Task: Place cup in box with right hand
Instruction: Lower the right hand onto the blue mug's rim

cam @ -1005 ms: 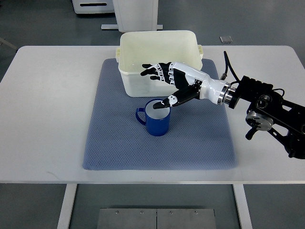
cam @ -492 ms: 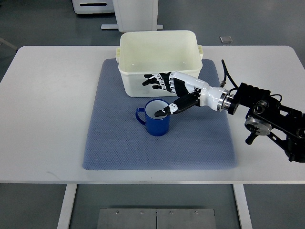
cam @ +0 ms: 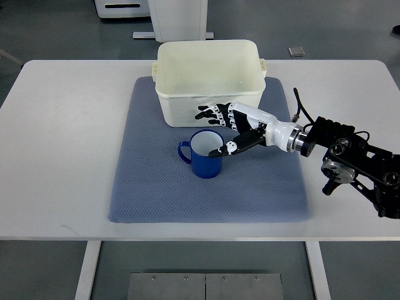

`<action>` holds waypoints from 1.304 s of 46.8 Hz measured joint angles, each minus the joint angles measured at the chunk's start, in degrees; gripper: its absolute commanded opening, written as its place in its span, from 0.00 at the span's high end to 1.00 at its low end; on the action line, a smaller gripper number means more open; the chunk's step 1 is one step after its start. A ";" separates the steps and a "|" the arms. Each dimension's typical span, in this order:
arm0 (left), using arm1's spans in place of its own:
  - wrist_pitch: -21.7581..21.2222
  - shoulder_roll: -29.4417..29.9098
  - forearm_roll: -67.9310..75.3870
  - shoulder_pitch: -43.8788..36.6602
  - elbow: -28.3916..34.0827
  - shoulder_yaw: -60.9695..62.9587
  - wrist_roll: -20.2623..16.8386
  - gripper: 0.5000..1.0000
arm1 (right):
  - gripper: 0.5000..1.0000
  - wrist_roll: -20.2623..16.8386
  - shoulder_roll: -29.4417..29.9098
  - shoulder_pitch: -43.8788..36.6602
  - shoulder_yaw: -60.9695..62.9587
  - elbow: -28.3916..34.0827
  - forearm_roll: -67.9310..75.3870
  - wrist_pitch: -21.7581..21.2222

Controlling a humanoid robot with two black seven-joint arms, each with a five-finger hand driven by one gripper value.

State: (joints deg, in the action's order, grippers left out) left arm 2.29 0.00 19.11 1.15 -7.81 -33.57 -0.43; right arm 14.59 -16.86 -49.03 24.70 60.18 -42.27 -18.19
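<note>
The cup [cam: 204,154] is parked mid-frame, just below the box [cam: 209,78], so the right hand [cam: 232,128], open, is reached over its rim, probably for a pinch.

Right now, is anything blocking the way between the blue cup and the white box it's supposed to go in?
Nothing visible does. The blue cup stands upright on the grey mat, just in front of the open white box. Only the right hand is between them, its thumb at the cup's rim. The box looks empty.
</note>
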 measured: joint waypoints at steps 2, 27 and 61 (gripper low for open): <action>0.00 0.00 0.00 -0.01 0.00 0.00 0.00 0.00 | 0.00 0.00 0.35 0.07 -0.08 -0.43 -0.01 0.00; 0.00 0.00 0.00 -0.01 -0.02 0.00 0.00 0.00 | 0.00 0.08 2.44 1.28 -2.37 -3.27 -0.09 1.06; 0.00 0.00 -0.01 -0.01 -0.01 0.00 -0.02 0.00 | 0.00 0.09 3.16 1.05 -1.75 -3.91 0.17 2.64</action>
State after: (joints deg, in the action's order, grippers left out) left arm 2.29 0.00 19.09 1.14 -7.83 -33.57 -0.45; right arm 14.69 -13.70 -47.98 22.95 56.28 -42.10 -15.56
